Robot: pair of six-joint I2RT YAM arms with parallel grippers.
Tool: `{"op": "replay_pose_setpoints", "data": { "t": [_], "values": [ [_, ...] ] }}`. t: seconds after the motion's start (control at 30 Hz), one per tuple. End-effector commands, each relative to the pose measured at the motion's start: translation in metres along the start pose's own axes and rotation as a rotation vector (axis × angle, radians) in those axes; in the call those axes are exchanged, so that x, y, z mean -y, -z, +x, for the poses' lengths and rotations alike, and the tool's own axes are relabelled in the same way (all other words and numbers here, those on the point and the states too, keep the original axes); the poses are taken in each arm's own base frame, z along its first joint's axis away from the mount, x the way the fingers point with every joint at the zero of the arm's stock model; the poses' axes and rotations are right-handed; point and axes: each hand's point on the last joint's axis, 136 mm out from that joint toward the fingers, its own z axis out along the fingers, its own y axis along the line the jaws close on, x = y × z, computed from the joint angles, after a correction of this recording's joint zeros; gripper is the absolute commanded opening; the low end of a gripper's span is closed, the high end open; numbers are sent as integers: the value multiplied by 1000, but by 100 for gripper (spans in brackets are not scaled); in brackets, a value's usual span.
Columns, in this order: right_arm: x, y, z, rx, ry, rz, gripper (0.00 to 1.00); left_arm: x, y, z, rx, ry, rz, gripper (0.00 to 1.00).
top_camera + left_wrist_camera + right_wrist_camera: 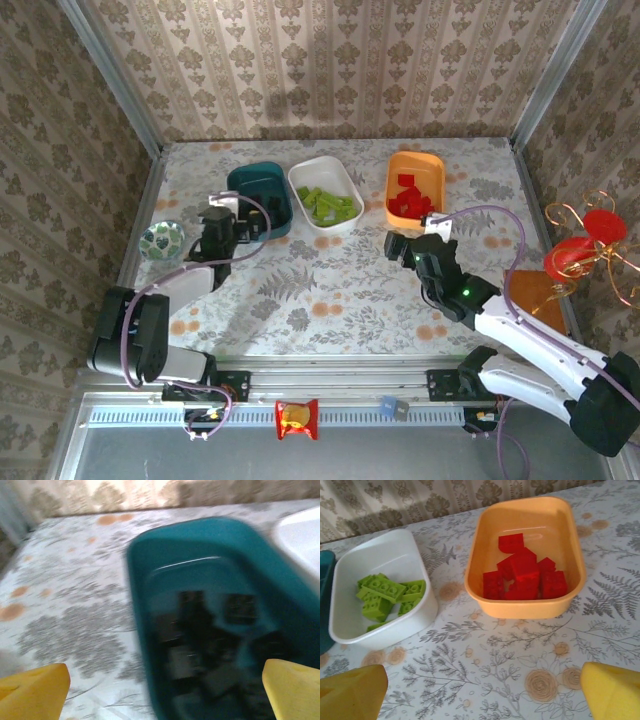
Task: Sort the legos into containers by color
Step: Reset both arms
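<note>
Three containers stand in a row at the back of the table. The dark teal tub (240, 180) (145, 605) holds black legos (265, 200) (210, 645), which look blurred in the left wrist view. Inside the white tub (300, 180) (395, 555) lie lime green legos (328, 205) (385, 595). Red legos (410, 200) (525, 575) are piled in the orange tub (415, 160) (530, 517). My left gripper (262, 225) (165, 695) is open over the teal tub's near end, nothing between its fingers. My right gripper (400, 245) (482, 695) is open and empty above bare table just in front of the orange tub.
A small round patterned dish (162, 240) sits at the left edge beside the left arm. Patterned walls close the back and both sides. An orange mat (535, 295) lies at the right edge, near red ornaments (585, 245). The white tub's corner (305, 535) lies right of the teal tub.
</note>
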Motion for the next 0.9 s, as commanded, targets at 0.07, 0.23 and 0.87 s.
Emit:
{"op": "replay_pose_setpoints", "data": {
  "t": [0.07,0.23,0.87],
  "values": [
    [27,2,-26,98,-23,108,100,-33,0,-27,88,-128,-135,100],
    [47,2,-24,113,-56,146,100,-57,-8,-2,-12,-163,-199,100],
    [88,-13,-22,228,17,142,100,-60,-15,42,81,-18,-24,100]
  ]
}}
